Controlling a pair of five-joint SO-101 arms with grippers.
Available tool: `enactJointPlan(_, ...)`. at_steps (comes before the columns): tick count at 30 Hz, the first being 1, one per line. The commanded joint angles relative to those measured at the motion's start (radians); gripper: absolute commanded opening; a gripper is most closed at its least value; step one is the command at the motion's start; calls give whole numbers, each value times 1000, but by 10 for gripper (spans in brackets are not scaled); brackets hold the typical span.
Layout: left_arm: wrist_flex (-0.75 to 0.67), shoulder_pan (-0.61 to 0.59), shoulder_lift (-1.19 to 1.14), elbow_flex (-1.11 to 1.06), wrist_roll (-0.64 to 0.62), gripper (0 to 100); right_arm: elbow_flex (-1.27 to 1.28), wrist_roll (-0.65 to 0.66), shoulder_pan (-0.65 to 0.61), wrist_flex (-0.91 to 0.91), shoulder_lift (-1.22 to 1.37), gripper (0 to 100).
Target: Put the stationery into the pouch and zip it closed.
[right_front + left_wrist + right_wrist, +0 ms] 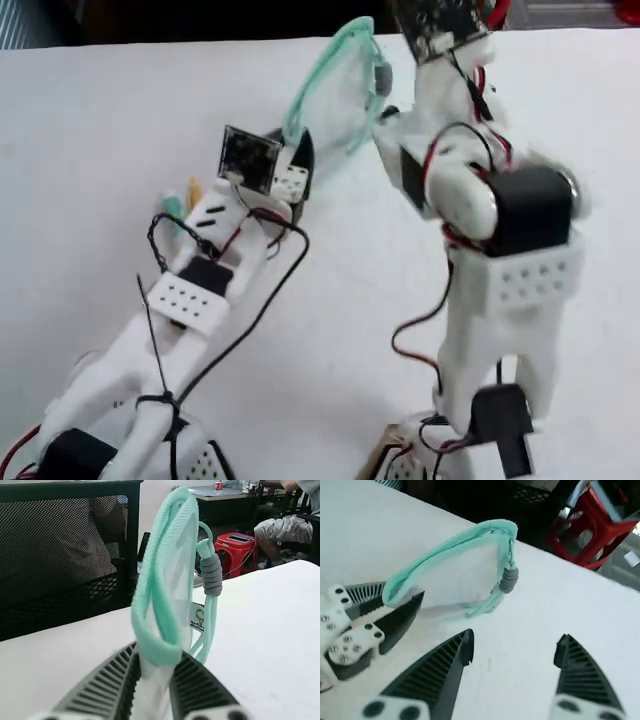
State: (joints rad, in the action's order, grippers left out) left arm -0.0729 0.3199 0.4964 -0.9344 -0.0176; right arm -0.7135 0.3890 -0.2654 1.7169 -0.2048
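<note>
Pinched tight on one end of the pouch (170,580) with the left gripper (155,667), ribbed fingers (107,680) squeezed onto the clear plastic right under the mint zipper band (150,605). Holding it up on edge, band side on top, over the white table (270,630). Honestly can't tell whether the lower edge touches the tabletop. Over on the right gripper (515,652), spread wide open, nothing between the jaws, just parked close to the pouch's other end without touching it. At that end, a grey toggle (508,578) hanging off the band, threaded on a mint cord loop (482,607) that droops down toward the table. From the high view, pouch sitting between the two arms, near the table's far edge. Down beside the left arm, an orange bit (194,188) and a teal bit (173,207) poking out on the table, well apart from the pouch, too hidden to say what they are. Behind the table, a black mesh chair (60,555) and a red stool (237,545).
</note>
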Motion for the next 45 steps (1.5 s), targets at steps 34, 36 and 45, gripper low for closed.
enactJointPlan(34,1165,50,16,566,282,22,1283,-183,295,-1314,-289,254)
enactJointPlan(36,1165,30,16,572,284,22,1278,-282,325,-1443,-228,239)
enactJointPlan(45,1165,-22,16,568,287,23,1053,-353,225,-1689,217,40)
